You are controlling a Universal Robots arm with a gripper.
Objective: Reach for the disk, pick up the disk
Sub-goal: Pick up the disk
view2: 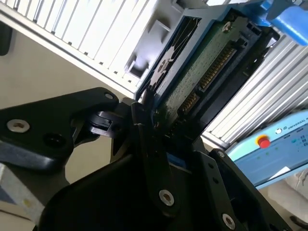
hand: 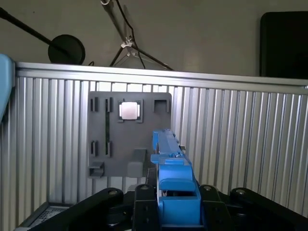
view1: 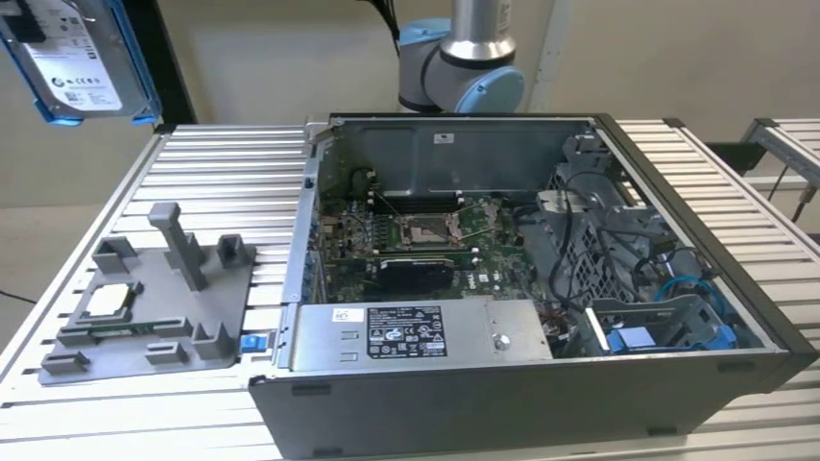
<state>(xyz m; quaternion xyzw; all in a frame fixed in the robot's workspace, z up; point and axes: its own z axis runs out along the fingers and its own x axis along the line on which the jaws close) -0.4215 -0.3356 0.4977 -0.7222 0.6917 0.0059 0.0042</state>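
Observation:
The disk [view1: 77, 62] hangs high above the table at the exterior view's far left, its white label facing the camera and blue rails along its edges. In the second wrist view its green circuit-board underside [view2: 202, 72] runs away from my gripper [view2: 163, 120], whose black fingers [view2: 144, 125] clamp one end. In the first wrist view the disk [hand: 169, 149] is seen edge-on with its blue rail between the black fingers [hand: 144, 195] of my gripper [hand: 175, 192]. The gripper is shut on the disk, which is lifted well off the table.
A grey fixture plate [view1: 154, 307] with upright posts and a small square CPU chip [view1: 109, 298] lies on the slatted table [view1: 218, 173]; it appears above and to the left of the disk in the first wrist view [hand: 130, 139]. An open computer case [view1: 692, 375] stands at the exterior view's right, the arm's joint [view1: 462, 77] behind it.

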